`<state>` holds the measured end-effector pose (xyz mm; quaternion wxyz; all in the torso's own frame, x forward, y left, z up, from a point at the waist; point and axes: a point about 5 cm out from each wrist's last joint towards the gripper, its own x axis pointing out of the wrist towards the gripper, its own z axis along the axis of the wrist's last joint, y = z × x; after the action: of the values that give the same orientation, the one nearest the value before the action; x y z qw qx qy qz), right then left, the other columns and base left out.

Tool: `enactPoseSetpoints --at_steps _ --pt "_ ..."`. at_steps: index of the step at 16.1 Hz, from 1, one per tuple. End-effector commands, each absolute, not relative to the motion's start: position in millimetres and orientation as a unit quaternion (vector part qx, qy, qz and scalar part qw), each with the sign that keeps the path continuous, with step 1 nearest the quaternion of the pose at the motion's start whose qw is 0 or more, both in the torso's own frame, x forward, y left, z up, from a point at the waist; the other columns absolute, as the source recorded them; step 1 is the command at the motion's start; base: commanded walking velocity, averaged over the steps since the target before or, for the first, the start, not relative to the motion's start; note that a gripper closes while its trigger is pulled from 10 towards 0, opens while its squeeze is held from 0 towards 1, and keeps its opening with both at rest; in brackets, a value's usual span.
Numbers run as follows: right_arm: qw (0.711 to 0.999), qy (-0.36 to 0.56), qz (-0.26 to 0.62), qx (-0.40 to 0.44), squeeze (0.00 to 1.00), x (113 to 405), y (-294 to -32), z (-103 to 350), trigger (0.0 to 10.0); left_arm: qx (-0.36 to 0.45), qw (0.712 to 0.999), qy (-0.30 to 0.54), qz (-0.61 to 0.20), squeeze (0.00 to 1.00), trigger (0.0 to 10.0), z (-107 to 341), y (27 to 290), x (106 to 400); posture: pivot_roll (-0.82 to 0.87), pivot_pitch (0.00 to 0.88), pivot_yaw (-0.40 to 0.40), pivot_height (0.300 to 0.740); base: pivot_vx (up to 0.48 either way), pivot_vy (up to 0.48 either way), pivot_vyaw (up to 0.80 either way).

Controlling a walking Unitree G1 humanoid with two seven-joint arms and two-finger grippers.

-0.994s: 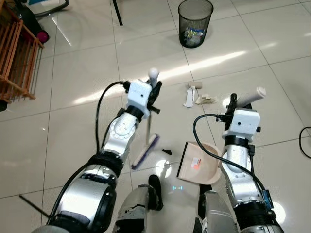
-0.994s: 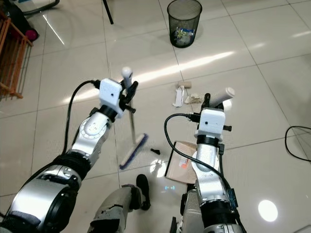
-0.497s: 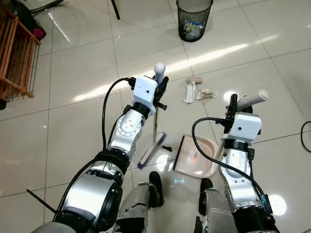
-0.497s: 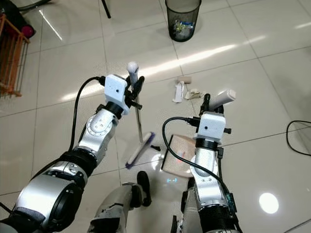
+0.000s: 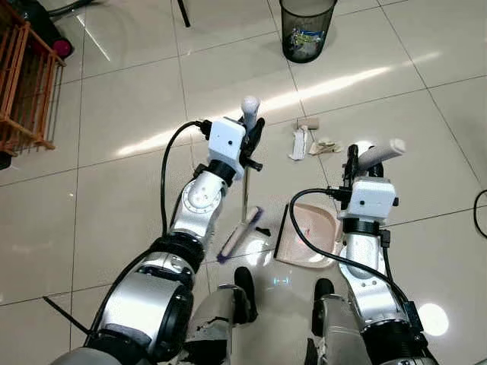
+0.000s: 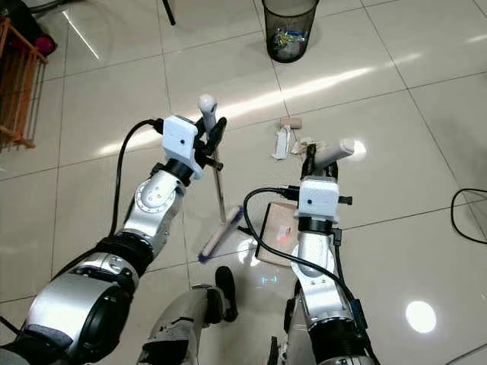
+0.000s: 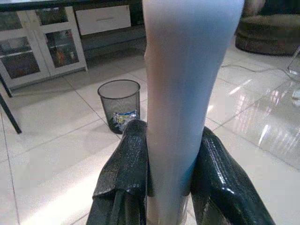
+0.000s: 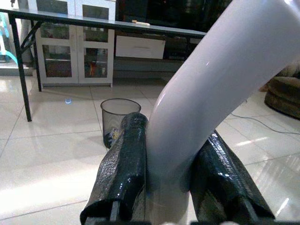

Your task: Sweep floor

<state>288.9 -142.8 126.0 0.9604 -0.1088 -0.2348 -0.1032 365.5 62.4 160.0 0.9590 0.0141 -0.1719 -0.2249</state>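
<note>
Several scraps of litter lie on the tiled floor ahead of us: a white strip, a small tan roll and some crumpled pieces, clustered between us and the mesh wastebasket. A small dark bit sits nearer, just beside the broom head.

The coming move turns on this: the litter lies forward of both tools, beyond the dustpan and off to the right of the broom head. Our right arm is the nearer one to it. The broom's shaft stands almost upright, and its purple brush runs diagonally across the tiles, so we judge it has to swing out past the scraps before it can draw them back toward the pan.

Our left gripper has its fingers clamped around the pale broom handle near its top. Our right gripper has its fingers closed on the curved white handle of the dustpan, which rests on the floor just in front of our feet.

Our right forearm cuts off the pan's right side, so we cannot tell what the reddish marks on it are. The wastebasket's contents are too small to name.
</note>
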Motion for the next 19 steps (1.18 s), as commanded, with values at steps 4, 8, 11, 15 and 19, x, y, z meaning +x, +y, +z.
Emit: enactPoseSetpoints --at_steps 4,8,11,15,19 --pt "0.963 -0.218 -0.096 -0.128 0.00 285.3 -141.2 114.0 10.0 -0.115 0.952 -0.199 -0.202 0.00 10.0 190.5 50.0 374.2 0.02 0.406 0.175 0.740 0.000 0.000 0.00" --pt "0.963 -0.214 -0.098 -0.130 0.00 286.6 -144.3 111.1 10.0 -0.141 0.918 -0.281 -0.241 0.00 10.0 234.7 54.9 376.1 0.04 0.368 0.171 0.740 0.000 0.000 0.00" --pt "0.963 -0.213 -0.103 -0.129 0.00 290.9 -150.0 111.8 10.0 -0.118 0.892 -0.325 -0.291 0.00 10.0 250.9 73.2 364.9 0.04 0.329 0.166 0.740 0.000 0.000 0.00" --pt "0.966 -0.216 -0.119 -0.079 0.00 303.1 -159.5 124.3 10.0 -0.052 0.896 -0.338 -0.282 0.00 10.0 260.4 117.6 353.8 0.03 0.256 0.154 0.740 0.000 0.000 0.00" --pt "0.962 -0.242 -0.121 -0.040 0.00 311.5 -166.1 149.4 10.0 -0.004 0.944 -0.290 -0.155 0.00 10.0 254.1 167.5 364.5 0.01 0.204 0.142 0.740 0.000 0.000 0.00"
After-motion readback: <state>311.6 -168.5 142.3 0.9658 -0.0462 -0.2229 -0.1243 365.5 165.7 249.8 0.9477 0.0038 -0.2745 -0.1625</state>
